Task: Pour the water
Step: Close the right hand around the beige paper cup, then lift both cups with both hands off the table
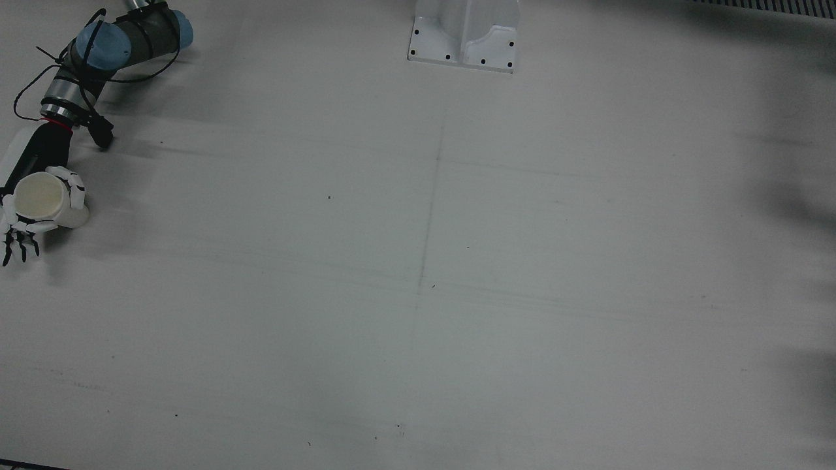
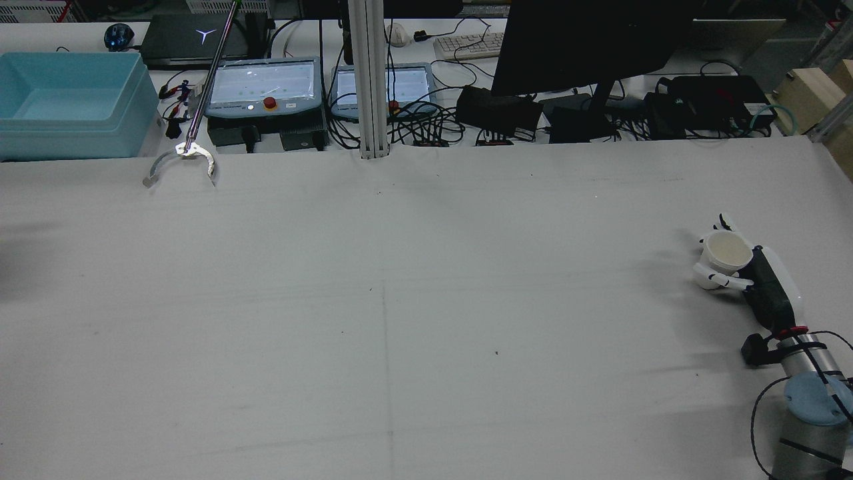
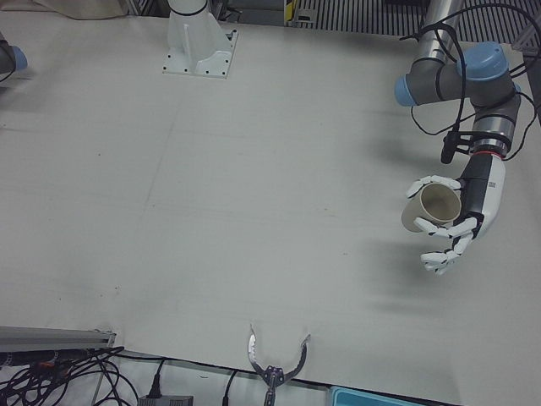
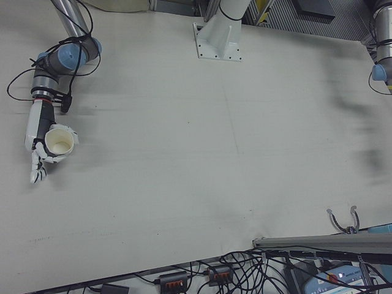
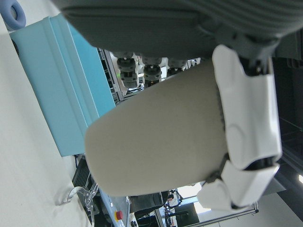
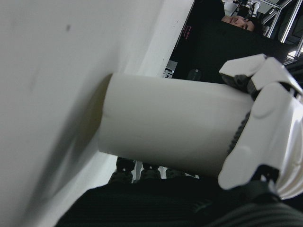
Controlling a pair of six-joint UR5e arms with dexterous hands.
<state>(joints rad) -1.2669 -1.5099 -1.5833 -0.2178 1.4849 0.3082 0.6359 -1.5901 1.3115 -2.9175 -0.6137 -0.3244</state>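
Observation:
My right hand (image 1: 29, 219) is shut on a white cup (image 1: 40, 196) at the table's edge, far left in the front view. This cup (image 2: 728, 250) stands upright with its mouth up. In the right hand view the white cup (image 6: 170, 123) has its base at or just above the table, with white fingers (image 6: 265, 127) around its upper part. My left hand (image 3: 456, 228) is shut on a beige cup (image 3: 439, 205), held above the table and upright with its mouth up. The left hand view shows the beige cup (image 5: 156, 142) close up. The two cups are far apart.
A light blue bin (image 2: 66, 100) stands at the far left beyond the table. A grabber tool's claw (image 2: 180, 163) lies at the far edge. A white pedestal (image 1: 465, 36) and a post (image 2: 370, 80) stand at opposite edges of the table. Teach pendants, a monitor and cables line the back.

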